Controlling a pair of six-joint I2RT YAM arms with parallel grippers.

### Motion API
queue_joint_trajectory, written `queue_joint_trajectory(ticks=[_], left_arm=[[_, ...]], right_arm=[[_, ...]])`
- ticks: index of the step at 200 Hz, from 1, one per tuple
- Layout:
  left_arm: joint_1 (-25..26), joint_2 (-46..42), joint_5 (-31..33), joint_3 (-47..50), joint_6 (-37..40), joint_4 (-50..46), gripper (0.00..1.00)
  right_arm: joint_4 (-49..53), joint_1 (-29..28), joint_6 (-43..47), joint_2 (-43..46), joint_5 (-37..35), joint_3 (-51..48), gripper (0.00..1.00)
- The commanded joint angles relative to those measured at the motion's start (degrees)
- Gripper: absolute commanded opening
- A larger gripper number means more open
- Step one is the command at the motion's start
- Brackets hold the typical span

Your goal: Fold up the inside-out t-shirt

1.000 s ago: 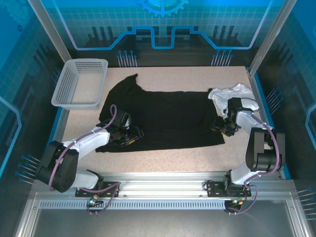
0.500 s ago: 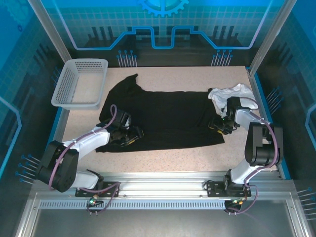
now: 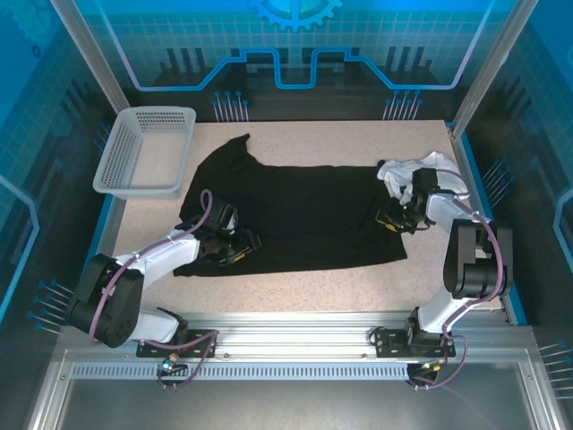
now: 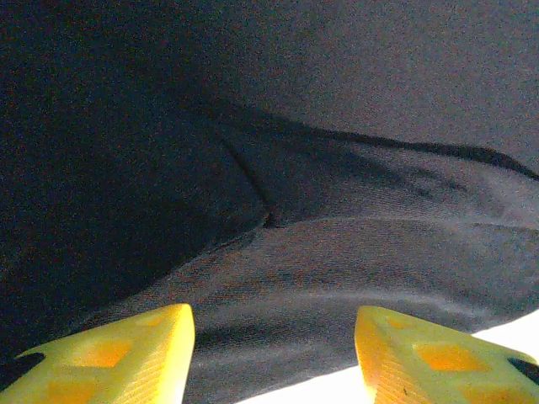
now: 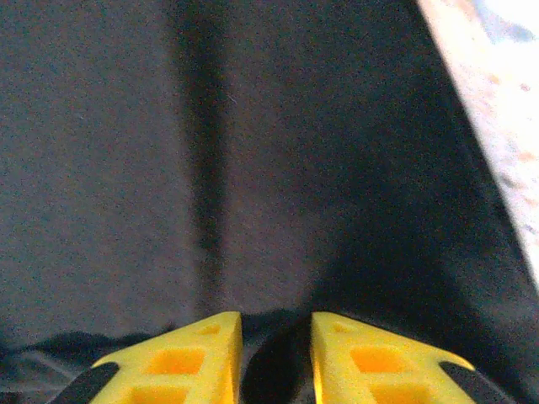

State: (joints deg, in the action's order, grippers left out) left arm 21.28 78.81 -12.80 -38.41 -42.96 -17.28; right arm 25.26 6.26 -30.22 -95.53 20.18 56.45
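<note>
Black shirt [image 3: 304,210] lies spread across mid-table [image 3: 304,291]. At its 8 o'clock, left gripper [image 3: 238,247] unchanged, fingers spread over cloth. At its 3 o'clock edge, right gripper [image 3: 392,220] has crept inward, fingers narrowed over the cloth. First fold probably imminent.

Left arm lies low, reaching right from its near-left base; left gripper [image 3: 238,244] — fingers [image 4: 126,358] part open. Right arm bends elbow-up, wrist pointing left; right gripper [image 3: 390,221] — fingers [image 5: 181,358] nearly together, hovering over the inside-out t-shirt [image 3: 304,210].

Grey basket [image 3: 143,152] far left — white garment [image 3: 440,163] crumpled far right.
</note>
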Motion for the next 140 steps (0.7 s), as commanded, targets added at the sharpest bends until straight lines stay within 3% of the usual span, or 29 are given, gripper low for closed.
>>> queue_joint_trajectory(ticks=[1, 39, 65, 81, 115, 140], left_arm=[[0.3, 0.5, -1.0, -0.2, 2.0, 0.2, 0.54], [0.3, -1.0, 0.1, 1.1, 1.7, 0.1, 0.54], [0.3, -1.2, 0.0, 0.7, 1.7, 0.2, 0.54], [0.3, -1.2, -0.1, -0.1, 2.2, -0.4, 0.54], [0.3, -2.0, 1.1, -0.6, 2.9, -1.4, 0.54], [0.2, -1.9, 0.9, -0.9, 3.0, -1.8, 0.55]], right_arm=[[-8.1, 3.2, -7.9, -2.2, 6.9, 2.6, 0.27], [-8.2, 6.9, -10.7, 0.4, 0.8, -0.5, 0.29], [-4.4, 5.4, -3.6, 5.2, -2.1, -2.3, 0.32], [3.2, -0.6, 5.2, 7.1, -6.8, -0.8, 0.37], [8.3, -20.1, 20.1, 7.9, -18.3, 0.5, 0.46], [11.1, -28.5, 25.8, 4.3, -27.3, 3.0, 0.59]])
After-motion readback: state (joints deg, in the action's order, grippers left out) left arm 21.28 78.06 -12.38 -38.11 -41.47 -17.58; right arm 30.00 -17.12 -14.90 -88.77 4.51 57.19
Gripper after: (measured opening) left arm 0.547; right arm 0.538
